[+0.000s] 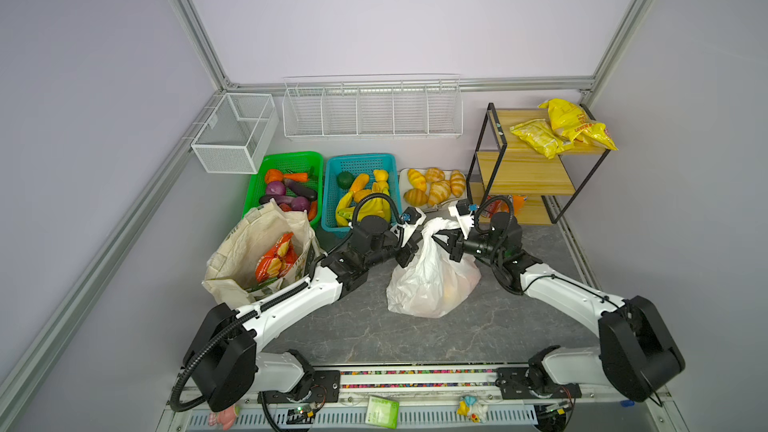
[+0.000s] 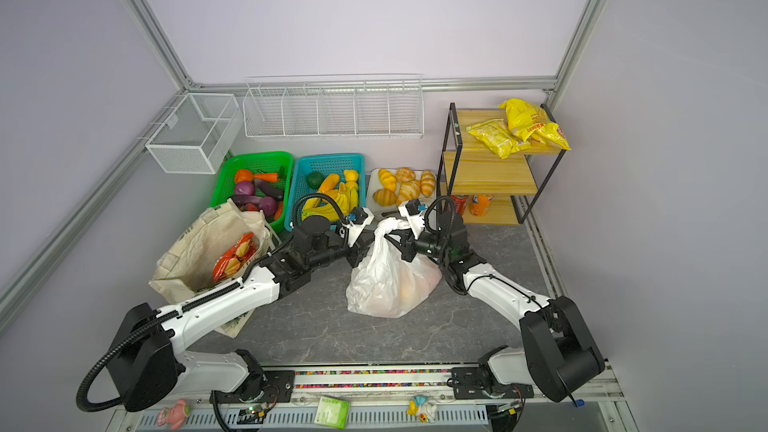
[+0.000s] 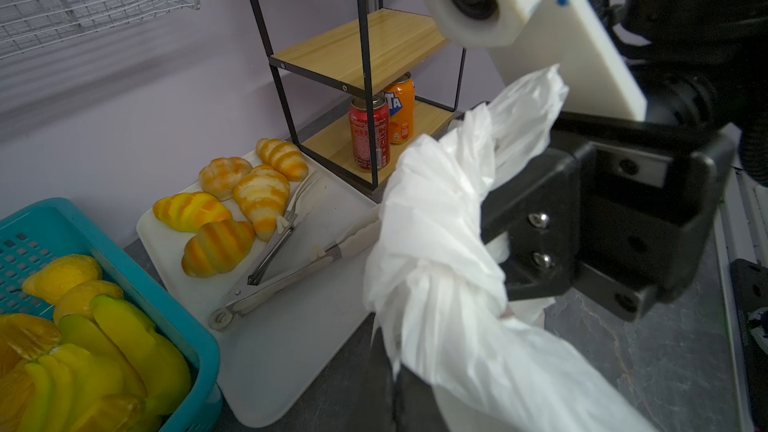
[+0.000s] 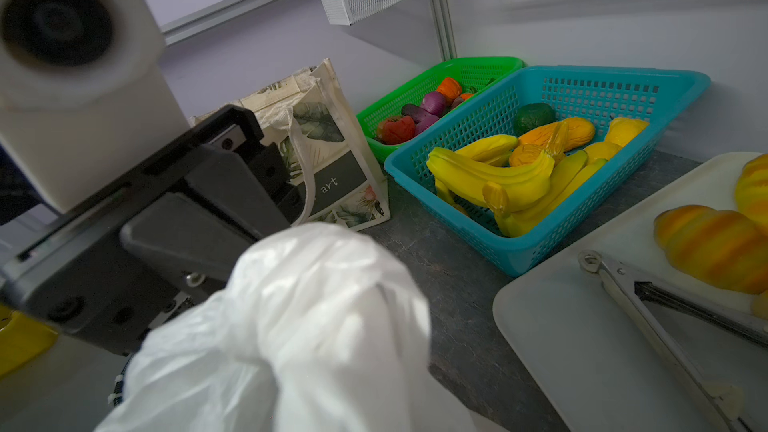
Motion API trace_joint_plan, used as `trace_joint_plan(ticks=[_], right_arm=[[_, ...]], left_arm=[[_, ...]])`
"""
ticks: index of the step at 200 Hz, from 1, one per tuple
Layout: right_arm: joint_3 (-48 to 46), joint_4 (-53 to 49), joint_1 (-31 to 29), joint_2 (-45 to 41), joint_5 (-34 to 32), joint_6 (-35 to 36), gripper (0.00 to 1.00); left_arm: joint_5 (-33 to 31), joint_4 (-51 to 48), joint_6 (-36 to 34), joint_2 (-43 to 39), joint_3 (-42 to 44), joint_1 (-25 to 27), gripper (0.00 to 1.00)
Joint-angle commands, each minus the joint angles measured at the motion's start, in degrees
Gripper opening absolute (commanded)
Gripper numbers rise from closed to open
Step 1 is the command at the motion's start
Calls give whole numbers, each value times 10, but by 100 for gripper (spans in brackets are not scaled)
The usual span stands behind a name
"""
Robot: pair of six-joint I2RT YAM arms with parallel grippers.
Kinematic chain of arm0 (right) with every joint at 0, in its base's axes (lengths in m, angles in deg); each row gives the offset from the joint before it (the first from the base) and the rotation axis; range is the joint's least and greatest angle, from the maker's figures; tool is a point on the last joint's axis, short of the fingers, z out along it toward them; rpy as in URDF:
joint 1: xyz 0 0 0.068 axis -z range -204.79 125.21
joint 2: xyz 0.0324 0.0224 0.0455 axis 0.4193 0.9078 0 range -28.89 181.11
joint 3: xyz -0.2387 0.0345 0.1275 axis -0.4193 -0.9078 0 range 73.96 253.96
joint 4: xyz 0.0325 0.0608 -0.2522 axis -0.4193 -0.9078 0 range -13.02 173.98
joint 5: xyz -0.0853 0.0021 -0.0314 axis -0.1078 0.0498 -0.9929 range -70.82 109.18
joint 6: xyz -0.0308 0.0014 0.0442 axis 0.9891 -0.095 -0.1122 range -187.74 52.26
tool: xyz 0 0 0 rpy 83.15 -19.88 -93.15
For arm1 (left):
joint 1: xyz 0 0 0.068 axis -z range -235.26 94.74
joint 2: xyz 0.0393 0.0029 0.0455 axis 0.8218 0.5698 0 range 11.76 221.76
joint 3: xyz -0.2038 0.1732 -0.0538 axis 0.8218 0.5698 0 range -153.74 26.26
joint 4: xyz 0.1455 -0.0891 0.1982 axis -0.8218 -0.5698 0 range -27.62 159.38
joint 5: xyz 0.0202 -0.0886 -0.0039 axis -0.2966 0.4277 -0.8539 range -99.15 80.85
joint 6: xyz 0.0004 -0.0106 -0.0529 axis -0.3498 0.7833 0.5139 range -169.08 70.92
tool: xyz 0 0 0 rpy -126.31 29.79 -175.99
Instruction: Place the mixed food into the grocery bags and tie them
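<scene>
Both top views look steeply down from high over the near edge, taking in the whole grey marbled worktop (image 1: 415, 338). Each wrist view sits close against the thin white plastic bag (image 3: 436, 222), facing opposite ways; both share the teal plastic basket (image 4: 582, 89).

Both arms reached forward from their bases and converged on the white plastic bag (image 1: 432, 280) from opposite sides. The left gripper (image 1: 406, 254) sat at the left of the bag's twisted neck, its jaws closed on plastic that ran down into them in the left wrist view. The right gripper (image 1: 444, 243) sat at the right of the neck, jaws clamped on the twist. The two grippers faced each other with the neck between them.
</scene>
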Motion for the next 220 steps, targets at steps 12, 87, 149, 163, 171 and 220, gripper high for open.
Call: trace_joint_plan(ticks=[12,87,149,163,171,220], right_arm=[[12,-42,6,-24,-43,26,10],[3,-263,11,-170,-192,89,59],[87,-346,12,-185,-168,50,71],[120,-348,11,-172,-161,46,71],[127,-347,12,-165,-153,45,70],[136,-329,10,-134,-116,37,46]], left_arm=[[-20,-39,-20,-25,-20,-2,0],[1,-32,-9,-23,-19,-2,0],[13,-26,-6,-20,-18,-2,0],[14,-26,-5,-20,-18,-2,0],[14,-25,-5,-20,-18,-2,0],[16,-26,-5,-19,-18,-2,0]])
